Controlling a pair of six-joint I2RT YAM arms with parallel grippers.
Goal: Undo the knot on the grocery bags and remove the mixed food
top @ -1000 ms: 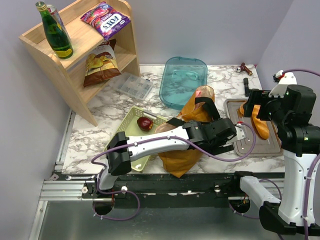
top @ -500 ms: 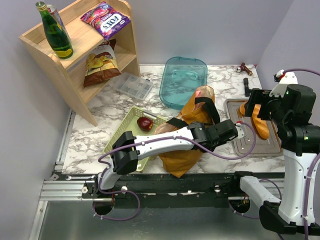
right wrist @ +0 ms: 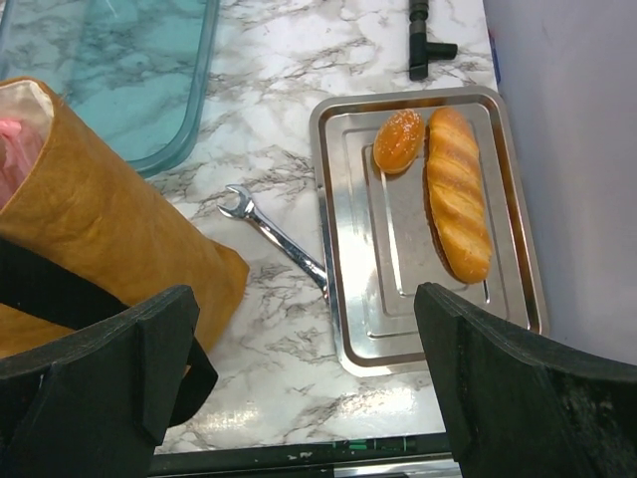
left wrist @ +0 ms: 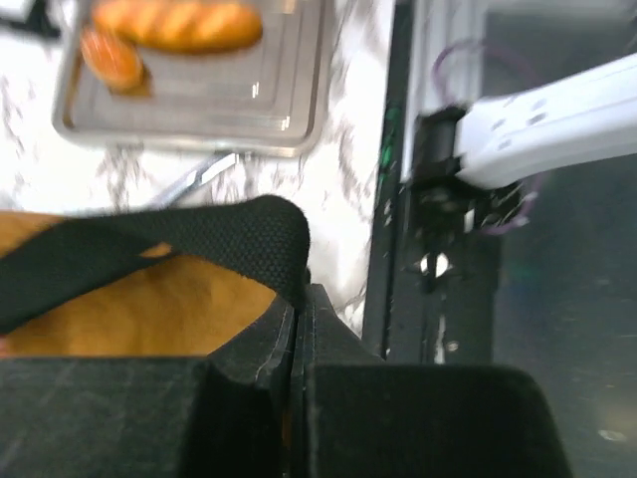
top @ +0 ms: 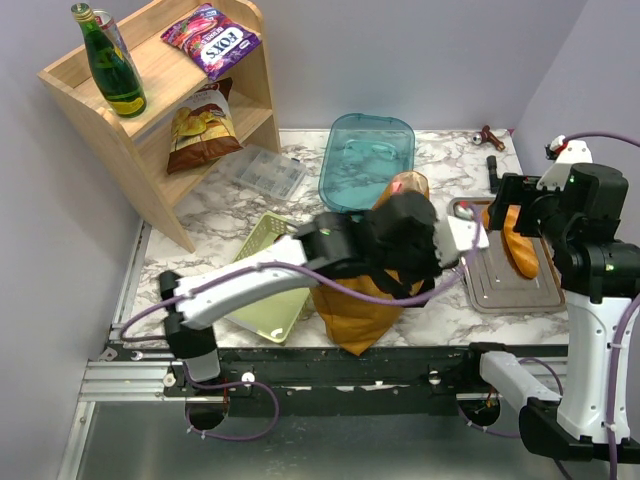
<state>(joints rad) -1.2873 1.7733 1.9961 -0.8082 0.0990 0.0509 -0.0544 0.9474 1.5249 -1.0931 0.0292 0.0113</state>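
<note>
Change: since a second ago the left arm has risen and swung up over the tote, and its end effector has gone from wide to closed. The right arm has stayed put.
Left end effector: jaws pressed together, the fold of the black strap handle pinched at their tips.
Right end effector: spread wide, holding nothing, hovering above the table between tote and tray.
Tote: mustard-orange, lying on the table near its front edge, under the left arm.
Pink plastic bag: only a sliver shows in the tote's far mouth; its knot cannot be made out.
Tray: metal, just right of the tote, carrying a long loaf and a small bun side by side.
Wrench: flat on the table between tote and tray, one end at the tray's rim.
Farther out: a teal lid beyond the tote, and a green basket to its left, partly behind the arm.
</note>
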